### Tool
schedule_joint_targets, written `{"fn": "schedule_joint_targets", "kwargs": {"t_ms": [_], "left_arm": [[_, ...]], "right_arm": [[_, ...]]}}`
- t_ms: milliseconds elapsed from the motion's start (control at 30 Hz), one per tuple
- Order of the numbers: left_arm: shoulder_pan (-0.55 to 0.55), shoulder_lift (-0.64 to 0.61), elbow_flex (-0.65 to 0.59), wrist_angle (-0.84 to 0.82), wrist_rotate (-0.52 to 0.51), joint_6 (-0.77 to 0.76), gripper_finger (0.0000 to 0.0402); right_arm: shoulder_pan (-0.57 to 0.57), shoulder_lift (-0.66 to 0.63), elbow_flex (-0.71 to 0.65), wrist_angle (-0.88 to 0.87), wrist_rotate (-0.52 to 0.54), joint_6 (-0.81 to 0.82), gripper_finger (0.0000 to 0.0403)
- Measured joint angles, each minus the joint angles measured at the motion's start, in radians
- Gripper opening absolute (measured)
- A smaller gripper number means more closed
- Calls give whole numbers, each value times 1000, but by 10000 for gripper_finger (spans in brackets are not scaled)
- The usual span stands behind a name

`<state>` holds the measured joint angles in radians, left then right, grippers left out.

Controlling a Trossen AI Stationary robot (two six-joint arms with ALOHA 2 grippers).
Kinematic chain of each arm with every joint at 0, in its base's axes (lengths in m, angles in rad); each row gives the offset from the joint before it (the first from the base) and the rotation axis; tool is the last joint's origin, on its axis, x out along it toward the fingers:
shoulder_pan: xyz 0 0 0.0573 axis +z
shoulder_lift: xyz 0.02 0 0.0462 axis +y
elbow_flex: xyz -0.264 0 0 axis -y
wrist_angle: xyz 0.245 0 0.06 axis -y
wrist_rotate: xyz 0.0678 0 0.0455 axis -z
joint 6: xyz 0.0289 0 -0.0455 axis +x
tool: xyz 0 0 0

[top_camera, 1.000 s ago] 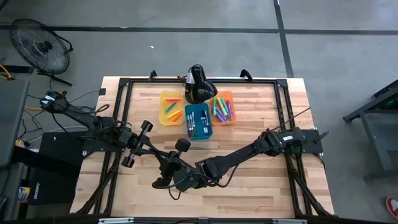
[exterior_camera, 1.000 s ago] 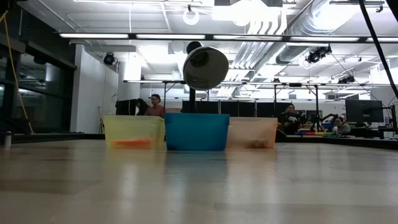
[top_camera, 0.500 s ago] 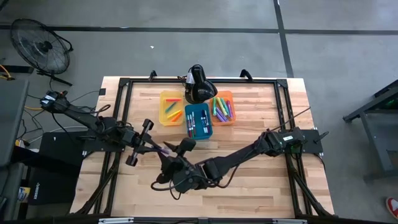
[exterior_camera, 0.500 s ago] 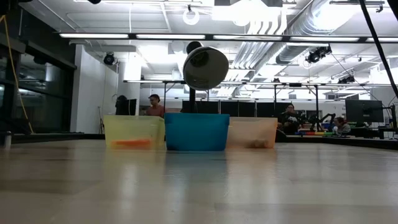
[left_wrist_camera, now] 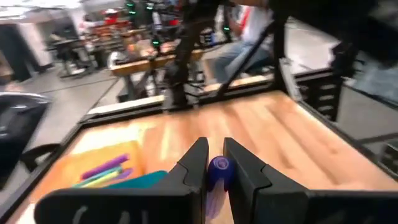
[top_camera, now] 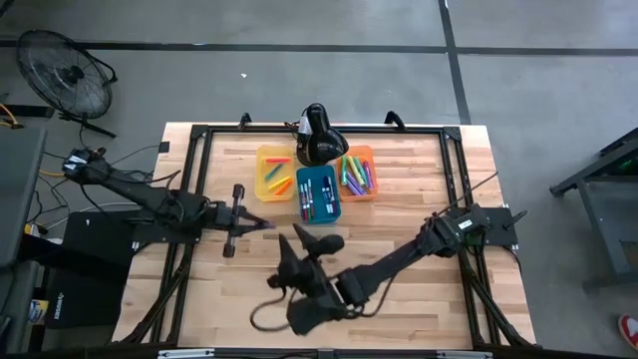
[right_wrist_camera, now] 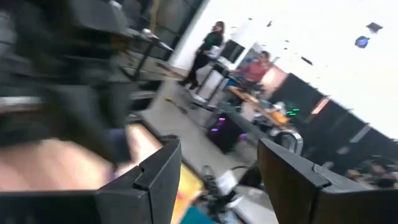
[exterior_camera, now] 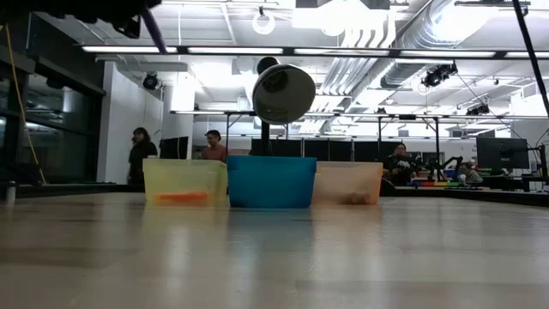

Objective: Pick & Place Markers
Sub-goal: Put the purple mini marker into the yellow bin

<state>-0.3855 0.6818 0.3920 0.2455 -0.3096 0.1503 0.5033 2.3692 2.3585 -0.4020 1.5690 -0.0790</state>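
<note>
A purple marker (left_wrist_camera: 219, 167) is held above the table's left-middle by my left gripper (top_camera: 249, 223), which is shut on it and points level toward the right edge. In the low view the marker (exterior_camera: 157, 33) shows high at the left. My right gripper (top_camera: 309, 243) hovers open just right of it, with nothing between its fingers. Other markers lie inside the yellow bin (top_camera: 274, 172), the blue bin (top_camera: 318, 194) and the orange bin (top_camera: 357, 173), which stand in a row at the far middle. My left gripper pinches the marker's barrel (left_wrist_camera: 214, 196) between its two fingers (left_wrist_camera: 196, 167). The marker stands across the fingers, and its rounded purple end (left_wrist_camera: 219, 163) is up between the fingertips. It is steeply tilted and lifted clear of the table.
A black lamp-like stand (top_camera: 319, 135) rises behind the bins at the far edge. A black frame (top_camera: 199, 135) runs around the tabletop. Bare wood (top_camera: 399, 229) lies between the bins and the near edge. People move about in the room beyond the table.
The two grippers were together over the near-middle with the marker between them. My left gripper has swung toward the far edge and turned toward the right, keeping the marker. My right gripper has drawn off toward the right edge, turned, and stands clear of the marker.
</note>
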Motion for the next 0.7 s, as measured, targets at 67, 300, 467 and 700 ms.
{"fn": "schedule_joint_targets", "kwargs": {"t_ms": [67, 300, 467, 700], "left_arm": [[42, -2, 0, -5, 0, 0, 29], [244, -2, 1, -103, 72, -3, 29], [411, 1, 2, -135, 177, -14, 29], [613, 88, 2, -115, 282, -74, 29]], "right_arm": [[15, -4, 0, -42, -23, 75, 200], [41, -2, 0, -369, -175, 473, 201], [38, -2, -1, -614, -334, 762, 198], [31, 0, -77, -692, -402, 924, 195]]}}
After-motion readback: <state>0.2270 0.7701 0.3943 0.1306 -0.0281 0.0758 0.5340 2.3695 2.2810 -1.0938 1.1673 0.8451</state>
